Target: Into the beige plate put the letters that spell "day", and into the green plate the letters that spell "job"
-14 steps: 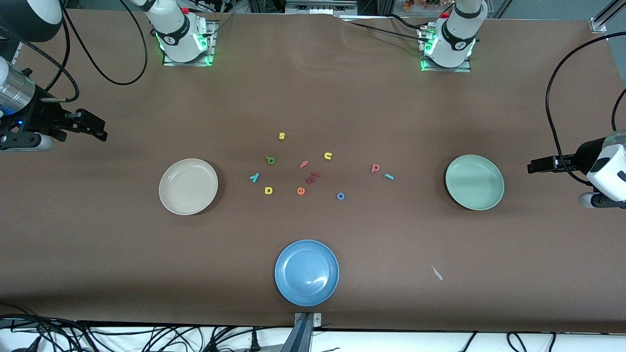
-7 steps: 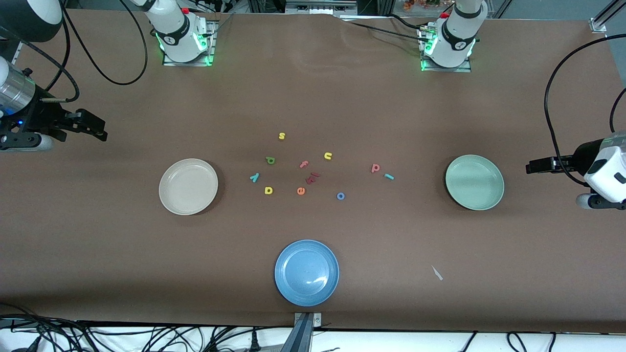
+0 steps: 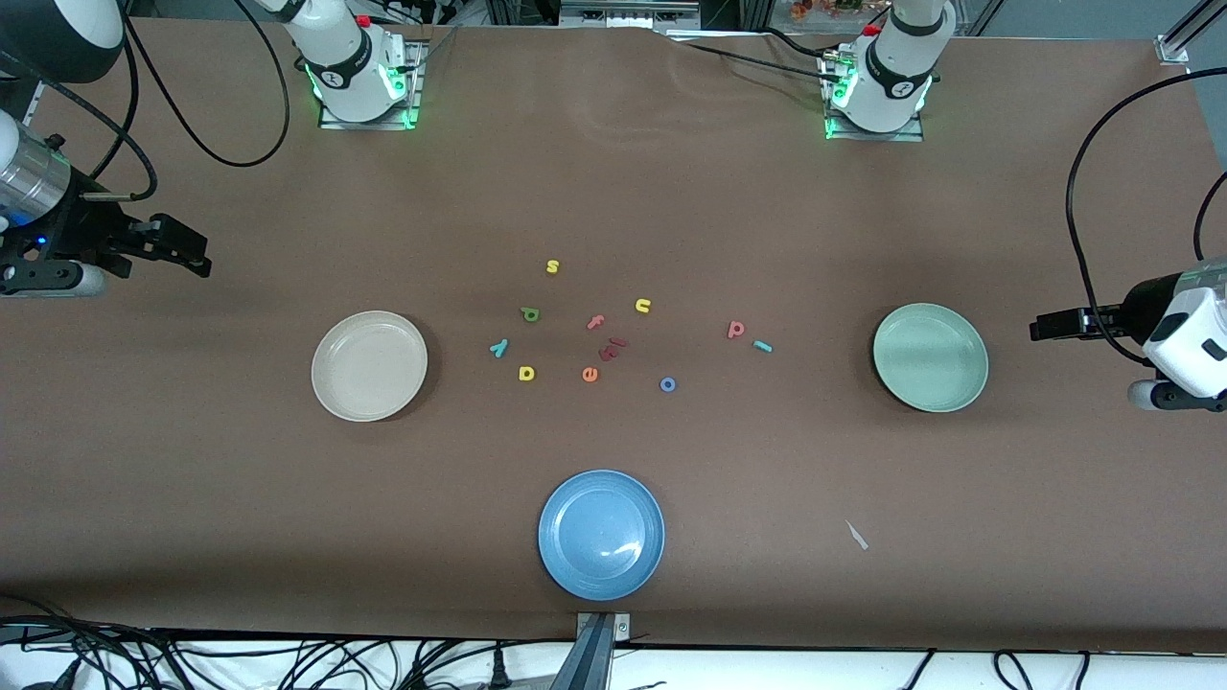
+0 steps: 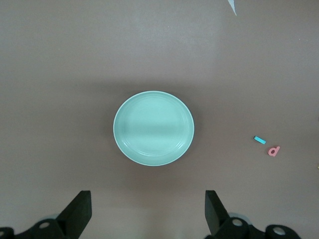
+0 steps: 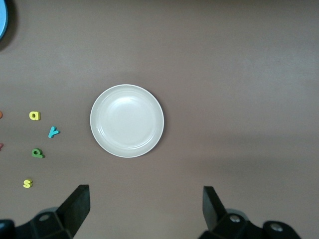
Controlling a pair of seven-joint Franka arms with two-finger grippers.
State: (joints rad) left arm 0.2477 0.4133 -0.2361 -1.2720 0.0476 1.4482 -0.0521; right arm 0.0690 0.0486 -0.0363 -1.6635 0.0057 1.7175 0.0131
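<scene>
The beige plate (image 3: 369, 365) (image 5: 127, 120) lies bare toward the right arm's end, and the green plate (image 3: 930, 356) (image 4: 153, 128) lies bare toward the left arm's end. Between them lie the yellow a (image 3: 526, 373), green d (image 3: 530, 313), teal y (image 3: 498, 347), teal j (image 3: 762, 346), blue o (image 3: 668, 384) and pinkish b (image 3: 735, 330). My right gripper (image 3: 199, 257) (image 5: 146, 206) hangs open over bare table at its end. My left gripper (image 3: 1037, 329) (image 4: 148, 209) hangs open beside the green plate. Neither holds anything.
A blue plate (image 3: 601, 534) sits near the table's front edge. Among the letters lie a yellow s (image 3: 552, 266), yellow u (image 3: 642, 306), orange e (image 3: 590, 375), pink f (image 3: 595, 322) and dark red pieces (image 3: 612, 349). A white scrap (image 3: 856, 535) lies near the front edge.
My left gripper has barely moved. The right gripper and the letters have not visibly moved.
</scene>
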